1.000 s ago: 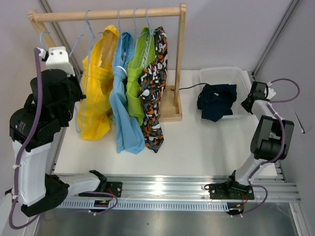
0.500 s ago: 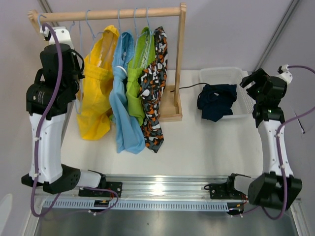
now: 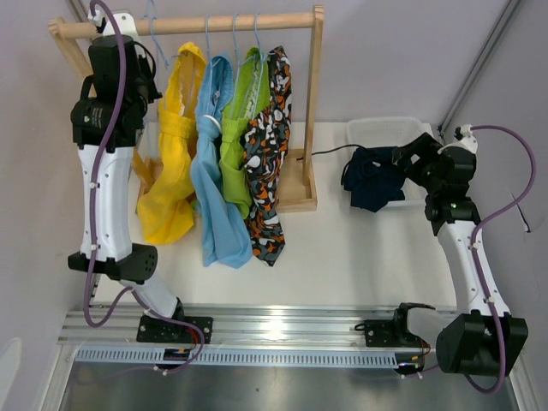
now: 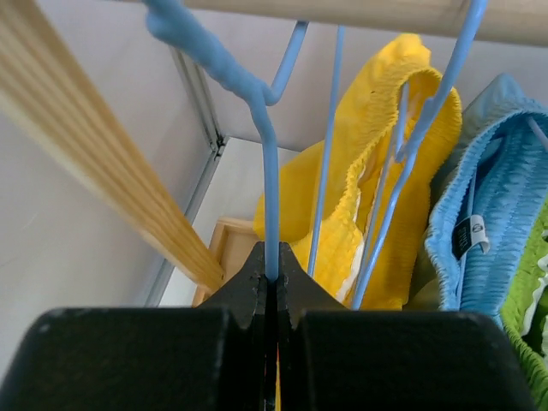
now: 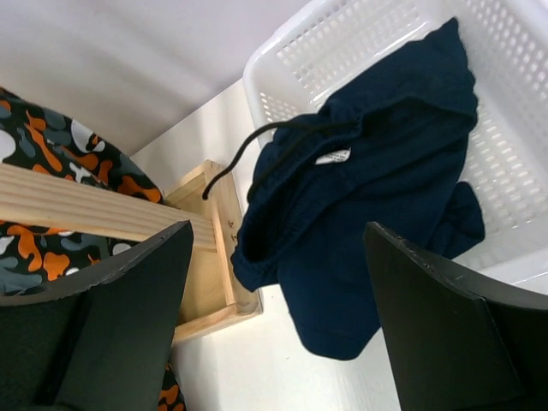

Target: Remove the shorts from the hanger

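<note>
**Item:** shorts, five pairs. Landmark: the wooden rack (image 3: 184, 24).

**Done, one pair:** the navy shorts (image 3: 375, 178) lie heaped in the white basket (image 3: 385, 127) to the right of the rack. One leg spills over the rim toward the rack's foot.

**Left, four pairs by my reckoning:** these hang under the rack's rail and touch one another. From left to right they are the yellow shorts (image 3: 169, 171), light-blue shorts (image 3: 214, 201), lime-green shorts (image 3: 235, 163) and patterned shorts (image 3: 265, 193).

**Left claw** (image 4: 272, 267): closed on the neck of a blue wire hanger (image 4: 267, 171) at the rack's left end, beside the yellow pair. Whether that hanger bears any shorts I cannot tell.

**Right claw** (image 5: 274, 248): jaws wide, gripping nothing, hovering over the navy pair to the right of the rack.

**Surface:** white counter (image 3: 342, 248), carrying both rack and basket.

**Room:** pale grey wall (image 3: 402, 51) behind the rack, with a slanting aluminium post (image 3: 479, 60) to its right.
</note>
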{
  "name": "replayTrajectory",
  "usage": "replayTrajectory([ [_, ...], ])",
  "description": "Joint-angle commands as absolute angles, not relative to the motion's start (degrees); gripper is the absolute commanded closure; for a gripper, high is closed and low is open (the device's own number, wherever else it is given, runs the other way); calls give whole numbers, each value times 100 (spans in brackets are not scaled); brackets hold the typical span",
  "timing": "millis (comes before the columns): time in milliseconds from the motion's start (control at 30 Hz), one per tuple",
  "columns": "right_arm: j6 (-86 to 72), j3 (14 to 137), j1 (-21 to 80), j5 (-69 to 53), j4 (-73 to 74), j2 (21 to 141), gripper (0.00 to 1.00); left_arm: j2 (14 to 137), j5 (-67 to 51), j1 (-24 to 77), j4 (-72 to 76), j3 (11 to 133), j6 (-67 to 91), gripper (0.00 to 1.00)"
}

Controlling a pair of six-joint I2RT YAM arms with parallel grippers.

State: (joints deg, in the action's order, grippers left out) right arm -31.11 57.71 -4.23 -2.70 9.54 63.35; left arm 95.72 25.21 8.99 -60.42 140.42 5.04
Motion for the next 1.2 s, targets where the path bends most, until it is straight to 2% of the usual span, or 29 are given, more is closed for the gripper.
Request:
replayTrajectory([
  [0, -3164, 5704, -334, -474, 677, 6284, 12, 9790, 2144, 861, -5502, 14518, 598, 100],
  [300, -3067, 5625, -255, -536, 966, 6144, 13, 10573, 2110, 853, -5405, 14643, 563, 100],
  [467, -3032, 5590, -106, -449, 1212, 5907, 13, 10679, 2224, 791, -5476, 14248, 597, 100],
  [633, -3023, 5660, 218, -255, 1467, 5713, 13, 10416, 2092, 581, -5485, 13581, 756, 100],
  [767, -2988, 5765, 474, -62, 1652, 5616, 13, 9845, 1952, 492, -5169, 12536, 800, 99],
  [900, -2988, 5801, 711, 174, 1758, 5520, 13, 9387, 1942, 483, -5115, 11963, 774, 82],
  [933, -2997, 5801, 755, 202, 1793, 5467, 13, 9239, 1942, 483, -5167, 11884, 782, 73],
  [1000, -3006, 5801, 879, 281, 1810, 5423, 13, 9080, 1925, 483, -5194, 11813, 773, 63],
  [1067, -3006, 5810, 949, 316, 1846, 5370, 13, 8799, 1916, 483, -5186, 11672, 747, 60],
  [1167, -3032, 5845, 1055, 343, 1890, 5300, 13, 8527, 1934, 483, -5256, 11610, 747, 50],
])
